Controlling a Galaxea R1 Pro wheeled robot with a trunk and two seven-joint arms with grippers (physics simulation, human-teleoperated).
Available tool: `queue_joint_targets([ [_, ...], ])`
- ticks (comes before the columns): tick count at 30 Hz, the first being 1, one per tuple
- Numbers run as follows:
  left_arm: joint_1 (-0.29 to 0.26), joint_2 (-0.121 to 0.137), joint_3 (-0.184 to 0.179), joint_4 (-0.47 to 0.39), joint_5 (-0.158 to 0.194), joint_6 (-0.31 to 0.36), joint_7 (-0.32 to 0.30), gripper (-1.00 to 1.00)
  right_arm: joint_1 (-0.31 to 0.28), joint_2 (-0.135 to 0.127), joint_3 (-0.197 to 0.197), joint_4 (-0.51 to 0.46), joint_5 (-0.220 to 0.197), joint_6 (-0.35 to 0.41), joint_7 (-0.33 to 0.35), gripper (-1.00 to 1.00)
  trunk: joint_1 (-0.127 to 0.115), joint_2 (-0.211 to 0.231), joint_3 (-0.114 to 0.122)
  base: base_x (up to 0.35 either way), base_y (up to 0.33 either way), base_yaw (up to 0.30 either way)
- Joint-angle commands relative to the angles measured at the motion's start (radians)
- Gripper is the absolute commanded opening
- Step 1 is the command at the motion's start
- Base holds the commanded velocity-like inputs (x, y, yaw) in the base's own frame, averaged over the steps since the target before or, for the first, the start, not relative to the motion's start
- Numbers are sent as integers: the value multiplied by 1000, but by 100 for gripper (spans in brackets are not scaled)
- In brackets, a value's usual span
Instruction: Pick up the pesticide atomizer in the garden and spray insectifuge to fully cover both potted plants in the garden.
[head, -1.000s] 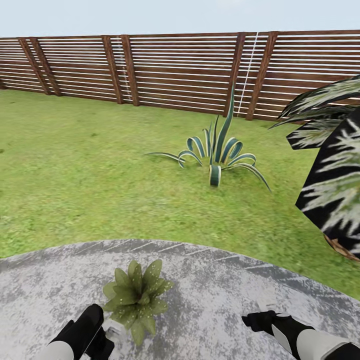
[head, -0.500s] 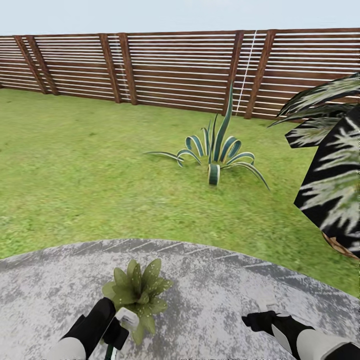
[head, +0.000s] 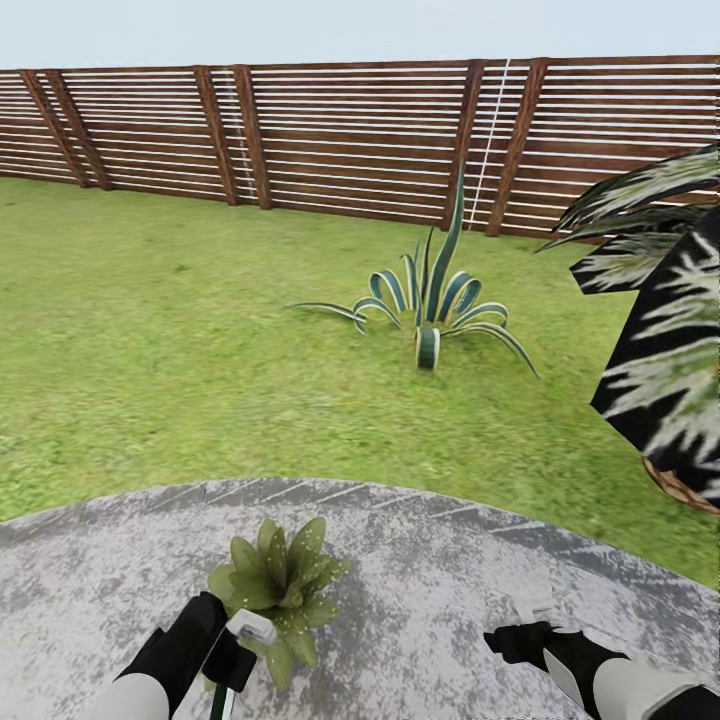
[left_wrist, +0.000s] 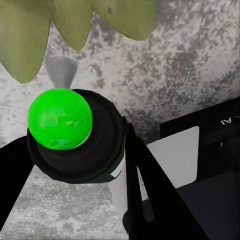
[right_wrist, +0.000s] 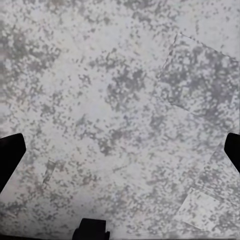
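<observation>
Atomizer (head: 248, 630) has edged nearer potted plant (head: 275, 585).

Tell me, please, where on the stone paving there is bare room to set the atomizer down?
The paving slab is bare between the potted plant and the right tool, and left of the plant toward the lawn. It is crowded at the plant, where the left tool holds the atomizer.
</observation>
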Motion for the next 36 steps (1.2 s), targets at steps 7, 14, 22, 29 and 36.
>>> queue_joint_targets([
  [7,1,-1,11,1,-9,1,-9,-100,-1,0,7,2,-11,2,5,100,0,0,-2,0,44,-87],
  [14,1,-31,11,6,-10,1,-9,-100,-1,0,7,2,-11,2,5,100,0,0,-2,0,1,-2],
  [22,0,-37,12,6,-11,2,-10,-100,-1,0,9,2,-11,2,5,100,0,0,-2,0,100,-7],
  [29,0,-36,12,6,-12,2,-10,-100,-1,0,9,2,-11,27,5,100,0,0,-2,0,302,-238],
  [36,0,-36,12,6,-12,2,-10,-100,-1,0,9,2,-11,28,5,100,0,0,-2,-24,250,-156],
])
